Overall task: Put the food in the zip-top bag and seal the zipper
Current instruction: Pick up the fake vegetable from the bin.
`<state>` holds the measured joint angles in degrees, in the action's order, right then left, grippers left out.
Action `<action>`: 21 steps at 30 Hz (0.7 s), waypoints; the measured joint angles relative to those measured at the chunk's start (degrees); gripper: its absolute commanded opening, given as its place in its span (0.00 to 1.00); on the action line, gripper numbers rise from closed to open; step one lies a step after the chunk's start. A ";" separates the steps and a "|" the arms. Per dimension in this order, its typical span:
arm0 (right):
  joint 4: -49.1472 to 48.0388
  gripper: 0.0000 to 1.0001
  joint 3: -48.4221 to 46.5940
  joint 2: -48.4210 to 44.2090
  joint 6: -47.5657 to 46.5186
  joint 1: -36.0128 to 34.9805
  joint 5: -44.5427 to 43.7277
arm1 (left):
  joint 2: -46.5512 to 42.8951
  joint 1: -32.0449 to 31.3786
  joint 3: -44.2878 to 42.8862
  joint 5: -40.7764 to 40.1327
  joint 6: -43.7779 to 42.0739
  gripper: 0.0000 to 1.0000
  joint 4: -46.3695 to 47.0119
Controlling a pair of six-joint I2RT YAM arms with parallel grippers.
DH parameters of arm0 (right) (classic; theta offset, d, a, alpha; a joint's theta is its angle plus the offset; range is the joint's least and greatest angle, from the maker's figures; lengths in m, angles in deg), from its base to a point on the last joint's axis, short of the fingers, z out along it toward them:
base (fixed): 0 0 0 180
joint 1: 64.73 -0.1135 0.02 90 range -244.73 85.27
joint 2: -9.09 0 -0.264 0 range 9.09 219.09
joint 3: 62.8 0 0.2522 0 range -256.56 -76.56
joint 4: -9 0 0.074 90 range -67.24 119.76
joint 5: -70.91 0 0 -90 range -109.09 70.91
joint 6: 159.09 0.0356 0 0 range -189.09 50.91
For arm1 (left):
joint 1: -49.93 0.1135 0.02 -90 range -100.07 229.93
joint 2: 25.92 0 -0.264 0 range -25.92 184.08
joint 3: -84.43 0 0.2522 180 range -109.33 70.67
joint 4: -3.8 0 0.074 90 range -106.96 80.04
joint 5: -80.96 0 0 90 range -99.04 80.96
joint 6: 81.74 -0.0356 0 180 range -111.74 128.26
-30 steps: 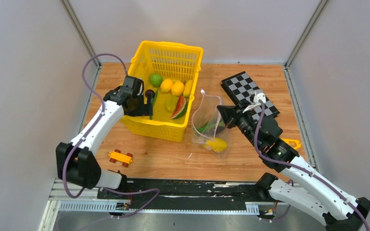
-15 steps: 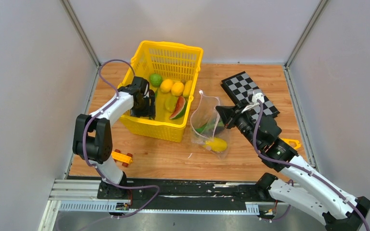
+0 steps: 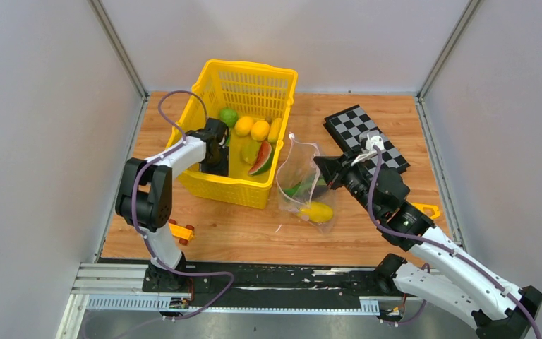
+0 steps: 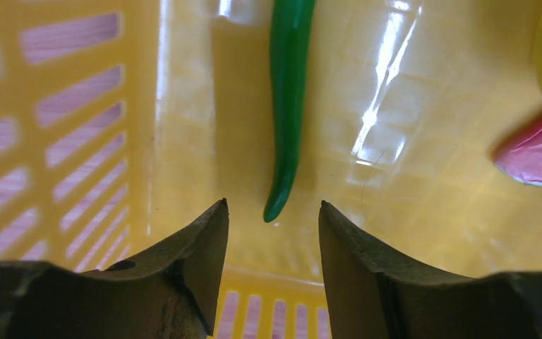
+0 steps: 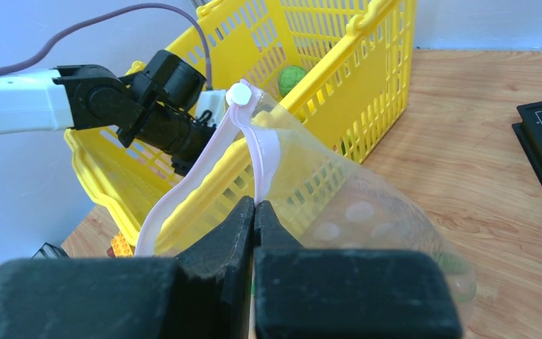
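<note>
The long green toy pod (image 4: 287,106) lay lengthwise on the glossy floor of the yellow lattice plastic basket (image 4: 42,106). Its pointed tip faced me, just beyond the gap of my left end effector (image 4: 272,209). That end effector hung about half open and empty, a finger on either side of the pod's line.

I judged the step in hand to be picking up this pod. To do it well, I thought I should reach further along it, so the fingers straddled the thicker middle and not the thin tip. Then I should sink close to the floor before closing across its narrow width. Both pod and floor looked slick, so a shallow or off-centre pinch could have sent it skating away. The basket wall stood near my left finger and needed a little room. The red toy watermelon slice (image 4: 536,155) lay apart to the right, out of the way. A straight lift seemed safest for clearing the rim.

My right end effector (image 5: 255,206) was pinched fully closed on the pale pink zipper strip (image 5: 183,187) of the clear crinkly plastic bag (image 5: 353,212). It held the mouth raised and gaping toward the basket. The bag rested on the wooden surface (image 3: 240,229) just beside the basket, with a yellow lemon-shaped toy (image 3: 317,211) and something green inside. A steady hold there would give the pod an open target.
</note>
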<state>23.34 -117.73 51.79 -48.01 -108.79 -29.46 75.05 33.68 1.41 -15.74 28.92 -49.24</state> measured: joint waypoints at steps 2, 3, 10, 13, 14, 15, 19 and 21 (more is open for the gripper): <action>0.00 0.00 0.00 0.00 0.00 0.00 0.02 | 1.09 -1.31 0.44 -0.76 0.13 0.48 0.17; 0.00 0.00 0.00 0.00 0.00 0.00 0.02 | 1.38 -1.62 0.72 -1.05 0.31 0.46 0.33; 0.02 0.00 0.00 -0.39 0.00 0.00 -0.02 | 1.77 -2.45 2.03 -2.89 1.03 0.28 0.57; 0.02 0.00 0.00 -0.55 0.00 0.00 -0.02 | 1.88 -2.40 2.03 -3.06 1.09 0.26 0.59; 0.02 0.00 0.00 -0.57 0.00 0.00 -0.02 | 1.99 -2.40 2.03 -3.10 1.09 0.25 0.59; 0.02 0.00 0.00 -0.57 0.00 0.00 -0.02 | 2.14 -2.40 2.03 -3.13 1.09 0.25 0.61; 0.02 0.00 0.00 -0.59 0.00 0.00 -0.02 | 2.19 -2.40 2.03 -3.26 1.05 0.16 0.83; 0.02 0.00 0.00 -0.63 0.00 0.00 -0.04 | 2.27 -2.40 2.03 -3.23 0.92 0.14 1.05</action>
<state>23.36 -117.73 51.15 -48.01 -108.79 -29.51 77.32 31.28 3.45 -18.98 29.84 -48.19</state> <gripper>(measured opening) 0.014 0.182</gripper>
